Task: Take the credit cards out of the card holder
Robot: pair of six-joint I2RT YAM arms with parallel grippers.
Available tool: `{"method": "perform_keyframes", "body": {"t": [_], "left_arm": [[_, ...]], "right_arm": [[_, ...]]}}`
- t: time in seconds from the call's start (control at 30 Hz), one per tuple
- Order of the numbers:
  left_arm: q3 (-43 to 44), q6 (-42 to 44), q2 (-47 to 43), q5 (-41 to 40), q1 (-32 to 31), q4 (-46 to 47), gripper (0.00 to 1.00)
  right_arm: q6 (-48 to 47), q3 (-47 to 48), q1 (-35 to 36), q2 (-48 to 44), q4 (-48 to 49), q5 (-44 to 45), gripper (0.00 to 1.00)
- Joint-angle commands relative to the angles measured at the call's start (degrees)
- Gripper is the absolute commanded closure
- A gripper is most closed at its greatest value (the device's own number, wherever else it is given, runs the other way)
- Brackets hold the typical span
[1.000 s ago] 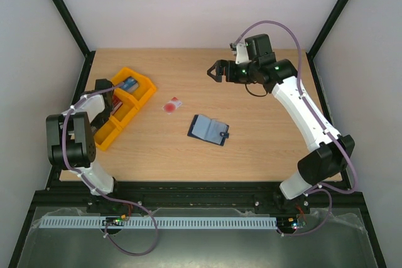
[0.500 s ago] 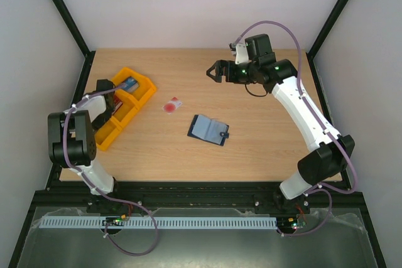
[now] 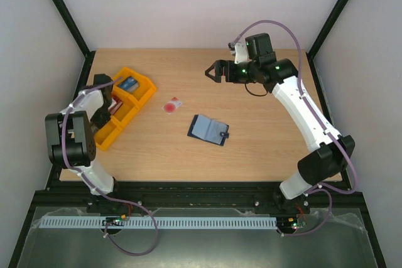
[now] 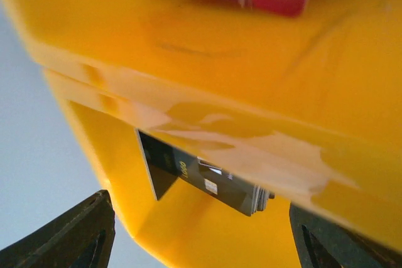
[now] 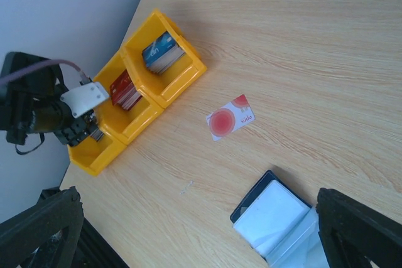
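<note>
You look done, left pincer [image 4: 201, 233] and right pincer [image 5: 201, 224] both released: white red-dotted card [image 3: 173, 105] at 10 o'clock of the navy folding card holder [image 3: 207, 128], dark grey card [image 4: 188, 177] in the orange plastic tray [image 4: 188, 61].

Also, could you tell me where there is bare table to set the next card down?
Widest bare wood: the far part of the table between the card holder and the back edge, and the stretch right of the holder. The gap between white card and holder is narrow. Crowded at the orange tray, where the left gripper hangs.
</note>
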Motion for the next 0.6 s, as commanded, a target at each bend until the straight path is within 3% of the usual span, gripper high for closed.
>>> {"method": "perform_keyframes", "body": {"t": [0.0,0.17,0.27,0.37,0.57], "left_arm": [[9.38,-3.26,-1.44,10.99,-0.17,-9.87,0.22],[24.53,-5.08,-0.79,37.51,-1.84,-24.62,0.18],[29.77,-10.22,-0.41,41.11,-7.11,-27.00,0.18],[32.88,-14.53,-0.82,41.61,-15.21,-26.31,0.18],[34.32,-26.69,0.84,55.89,-27.17,-21.74,0.11]], "right_arm": [[-0.83,1.52,-0.17,-1.46,-0.78,-1.02,0.01],[3.80,-1.65,-0.09,-0.61,3.53,-2.36,0.01],[6.33,-4.90,0.19,-0.10,4.34,0.01,0.01],[7.49,-9.35,1.81,0.13,1.34,9.03,0.02],[9.19,-22.33,4.73,0.77,-1.98,18.02,0.22]]}}
